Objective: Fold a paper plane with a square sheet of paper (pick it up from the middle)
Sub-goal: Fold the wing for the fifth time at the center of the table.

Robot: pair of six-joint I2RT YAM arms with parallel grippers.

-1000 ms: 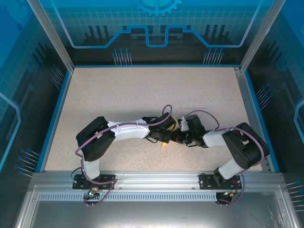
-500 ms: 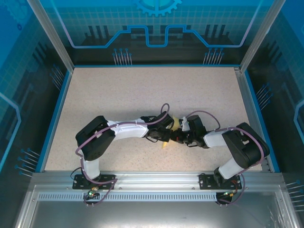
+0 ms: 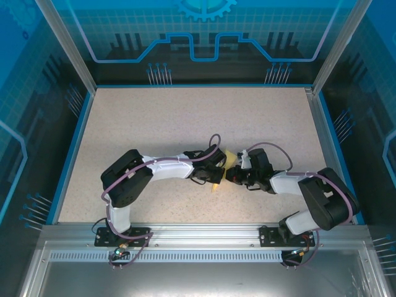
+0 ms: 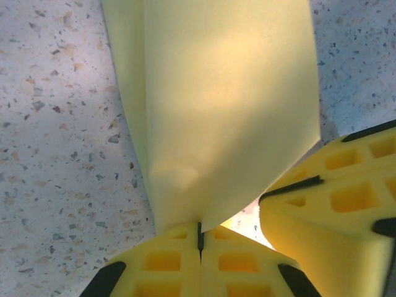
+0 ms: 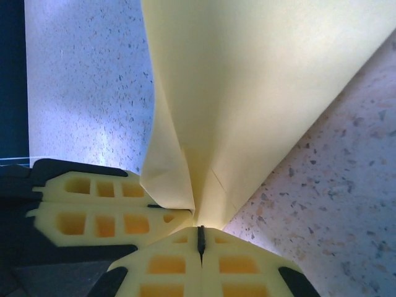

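Note:
The yellow sheet of paper [image 4: 229, 93] is folded into a tapering shape with a layered crease, and both grippers pinch it at one narrow end. My left gripper [image 4: 199, 230] is shut on that end, with the right gripper's yellow fingers [image 4: 337, 207] close beside it. In the right wrist view my right gripper [image 5: 199, 232] is shut on the paper [image 5: 260, 80], and the left gripper's fingers [image 5: 93, 210] press in from the left. From above, a bit of the paper [image 3: 229, 157] peeks out where the left gripper [image 3: 218, 168] and right gripper [image 3: 237, 171] meet.
The speckled beige table [image 3: 185, 117] is bordered by a blue rim and an aluminium frame with transparent blue walls. Both arms lie low across the near middle, with purple cables looping over them. Open tabletop stretches behind and to both sides.
The right arm's elbow has swung right and toward the near edge while its gripper edged up and right. The left gripper shifted slightly with it. Both stay shut on the paper.

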